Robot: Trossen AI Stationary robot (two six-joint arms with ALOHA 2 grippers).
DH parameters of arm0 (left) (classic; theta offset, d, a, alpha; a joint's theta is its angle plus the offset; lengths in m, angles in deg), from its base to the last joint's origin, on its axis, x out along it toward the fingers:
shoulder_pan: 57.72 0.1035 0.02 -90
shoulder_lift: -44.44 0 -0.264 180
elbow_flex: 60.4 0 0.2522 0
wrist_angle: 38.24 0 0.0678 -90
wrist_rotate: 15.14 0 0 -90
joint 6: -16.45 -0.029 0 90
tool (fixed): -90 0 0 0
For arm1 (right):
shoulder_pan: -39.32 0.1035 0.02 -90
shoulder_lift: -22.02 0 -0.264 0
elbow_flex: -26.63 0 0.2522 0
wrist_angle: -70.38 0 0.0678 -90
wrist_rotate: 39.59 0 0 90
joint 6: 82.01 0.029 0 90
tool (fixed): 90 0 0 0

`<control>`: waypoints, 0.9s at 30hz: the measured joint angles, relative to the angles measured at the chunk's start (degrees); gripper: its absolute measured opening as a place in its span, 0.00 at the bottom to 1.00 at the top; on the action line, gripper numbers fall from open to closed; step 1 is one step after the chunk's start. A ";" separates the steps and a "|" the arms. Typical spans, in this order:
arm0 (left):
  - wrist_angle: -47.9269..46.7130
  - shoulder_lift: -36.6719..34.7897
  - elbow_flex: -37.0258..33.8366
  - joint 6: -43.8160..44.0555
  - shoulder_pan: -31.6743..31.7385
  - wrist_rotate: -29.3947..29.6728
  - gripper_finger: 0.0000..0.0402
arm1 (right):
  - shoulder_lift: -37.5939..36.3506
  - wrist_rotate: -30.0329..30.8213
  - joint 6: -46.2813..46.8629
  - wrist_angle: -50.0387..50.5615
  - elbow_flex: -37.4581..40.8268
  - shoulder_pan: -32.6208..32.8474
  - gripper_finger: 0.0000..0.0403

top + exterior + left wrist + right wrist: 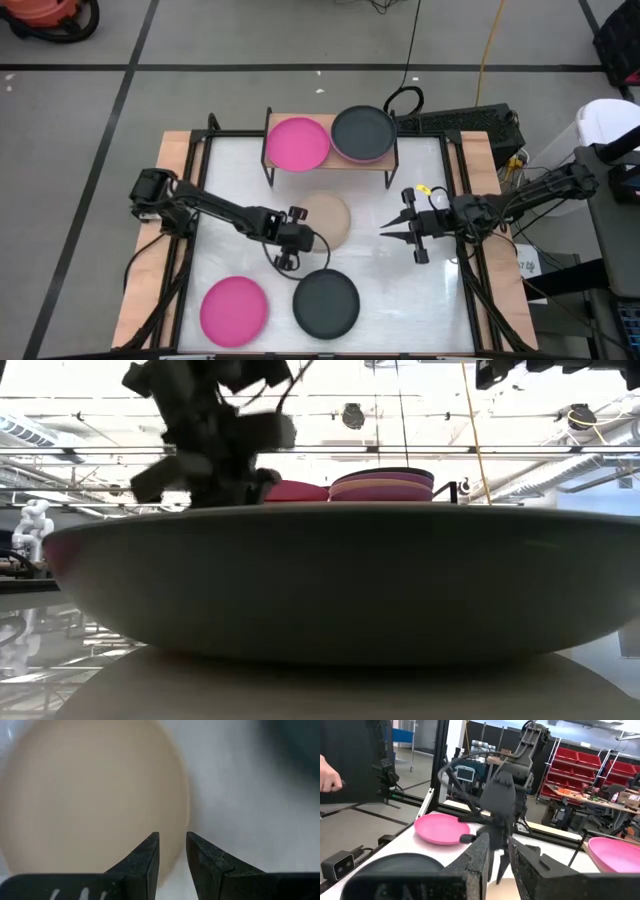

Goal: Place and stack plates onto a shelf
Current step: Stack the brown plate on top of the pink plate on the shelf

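A beige plate (pixel 328 217) lies flat on the white table, in front of the shelf (pixel 330 160). On the shelf lie a hot pink plate (pixel 297 142) and a short stack topped by a dark grey plate (pixel 362 133). My left gripper (pixel 292 250) points down over the beige plate's near left rim (pixel 172 855); its fingers stand close together and hold nothing. My right gripper (pixel 384 232) hovers to the right of the beige plate, pointing at it, fingers together and empty. A hot pink plate (pixel 233 310) and a dark grey plate (pixel 325 303) lie near the table's front edge.
The dark grey front plate (pixel 330 580) fills most of the low view, with the shelf stack (pixel 385 484) behind it. Black frame rails run along the table's left and right sides (pixel 195 200). A person's hand (pixel 327 775) shows beyond the table.
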 joint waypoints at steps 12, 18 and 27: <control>0.11 5.93 -0.04 0.70 1.21 1.12 0.25 | -0.04 0.09 0.52 0.85 0.00 0.00 0.15; 0.99 3.32 -0.09 0.26 1.26 4.56 0.04 | -0.04 0.11 0.52 0.83 0.00 -0.02 0.15; 1.61 -6.56 -0.20 -0.88 -0.53 7.79 0.02 | -0.04 0.20 0.22 0.87 0.00 -0.02 0.15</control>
